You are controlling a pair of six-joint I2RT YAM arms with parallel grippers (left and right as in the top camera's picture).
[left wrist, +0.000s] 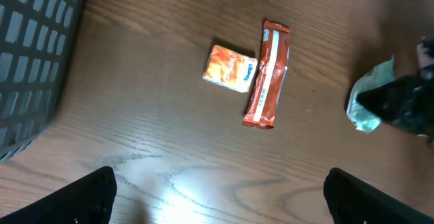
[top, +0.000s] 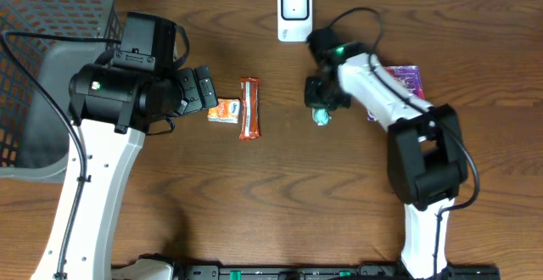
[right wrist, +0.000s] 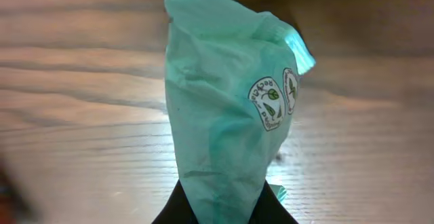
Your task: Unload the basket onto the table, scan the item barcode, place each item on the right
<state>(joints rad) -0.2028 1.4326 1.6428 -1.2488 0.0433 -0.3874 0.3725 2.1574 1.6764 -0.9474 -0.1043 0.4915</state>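
My right gripper (top: 323, 109) is closed tight on the lower end of the teal packet (right wrist: 224, 102). The packet stands up from the fingers in the wrist view, just right of the centre of the overhead frame and low over the table (top: 280, 204) — whether it touches the wood I cannot tell. To do this step well, I think I must lift the packet toward the white scanner (top: 294, 13) at the top centre and turn the wrist until the barcode faces the scanner window. The side I see carries only two small round logos, so the barcode is probably on the other face or lost in the folds. The film looks thin and crumpled, so I would move slowly and pause in front of the window. The right arm reaches from the lower right up and leftward, wrist bent down. The left gripper (top: 204, 87) hangs wide open and empty at the left centre — beside the orange sachet (left wrist: 230, 68) and the red-brown bar (left wrist: 268, 75).
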